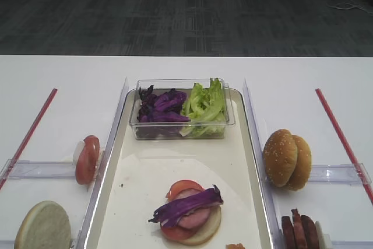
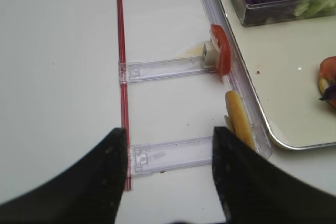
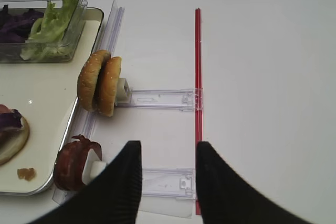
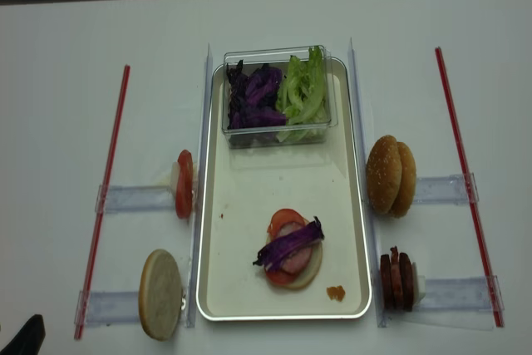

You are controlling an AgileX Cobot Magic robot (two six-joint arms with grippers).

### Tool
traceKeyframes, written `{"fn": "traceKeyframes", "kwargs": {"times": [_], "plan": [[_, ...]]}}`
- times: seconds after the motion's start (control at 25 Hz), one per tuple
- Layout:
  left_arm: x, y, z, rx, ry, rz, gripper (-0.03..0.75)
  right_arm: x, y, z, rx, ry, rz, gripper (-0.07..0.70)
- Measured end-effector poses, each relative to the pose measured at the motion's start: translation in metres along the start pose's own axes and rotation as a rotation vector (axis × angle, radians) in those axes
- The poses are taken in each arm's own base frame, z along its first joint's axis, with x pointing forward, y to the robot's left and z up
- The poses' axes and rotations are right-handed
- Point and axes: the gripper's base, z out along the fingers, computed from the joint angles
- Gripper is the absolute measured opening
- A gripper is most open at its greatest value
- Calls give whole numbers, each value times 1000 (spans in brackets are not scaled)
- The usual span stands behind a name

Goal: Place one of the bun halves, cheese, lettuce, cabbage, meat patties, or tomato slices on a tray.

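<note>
While the stack on the tray (image 4: 349,205) ends at the cabbage (image 4: 289,244) strip, lying diagonally across the meat, a seeded top looks due next. Bun halves (image 3: 99,82) stand on edge in the right rack, fwd-left of the right gripper (image 3: 167,174), the nearer arm; jaws partly open, empty. Left gripper (image 2: 169,174): spread wide, holds nothing.

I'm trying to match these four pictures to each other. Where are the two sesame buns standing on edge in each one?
Exterior high: the sesame buns stand at right, just outside the tray.
Right wrist: left of centre, beside the tray's edge.
Left wrist: not in view.
Exterior high (realsense): right of the tray, mid-height.
Shared landmark: the clear tub of purple cabbage and lettuce.
</note>
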Motion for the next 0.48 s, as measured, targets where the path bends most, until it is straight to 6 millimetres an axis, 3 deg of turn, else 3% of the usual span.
{"fn": "traceKeyframes", "kwargs": {"times": [0.48], "plan": [[0,0,0,0,0,0,381,0,0,0,0,0,0,272]]}}
